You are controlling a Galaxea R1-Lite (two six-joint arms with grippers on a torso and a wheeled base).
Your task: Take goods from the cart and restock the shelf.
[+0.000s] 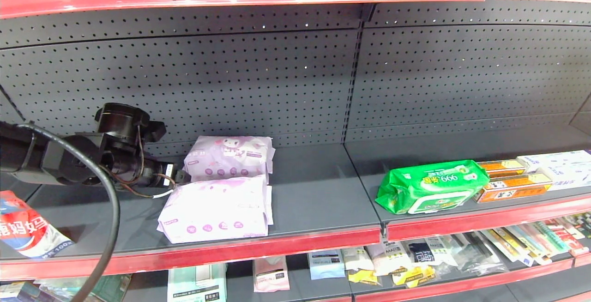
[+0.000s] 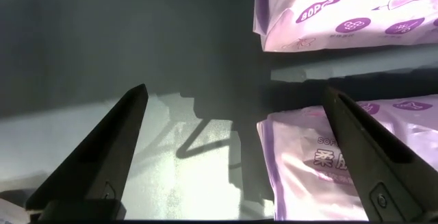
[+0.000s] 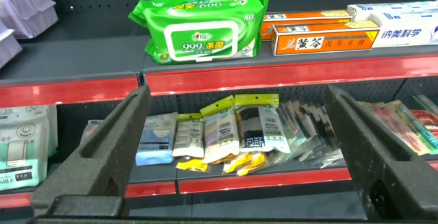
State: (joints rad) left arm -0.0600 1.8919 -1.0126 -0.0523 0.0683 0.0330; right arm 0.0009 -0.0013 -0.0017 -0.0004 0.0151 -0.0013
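Left hand (image 2: 234, 90) sits released and empty, low over the shelf (image 1: 323, 200), just left of the two purple packs (image 1: 217, 209), which lie one behind the other on the board. Right hand (image 3: 236, 90) is spread too, holding nothing, facing the green wipes pack (image 1: 431, 186) farther right. I'd judge two packs stocked; the bare board between suggests more goods are to come.

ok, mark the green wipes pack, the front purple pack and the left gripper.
green wipes pack (image 1: 431, 185), head view, middle of its top face.
front purple pack (image 1: 217, 209), head view, middle of its top face.
left gripper (image 2: 234, 90), left wrist view, midway between its fingertips.
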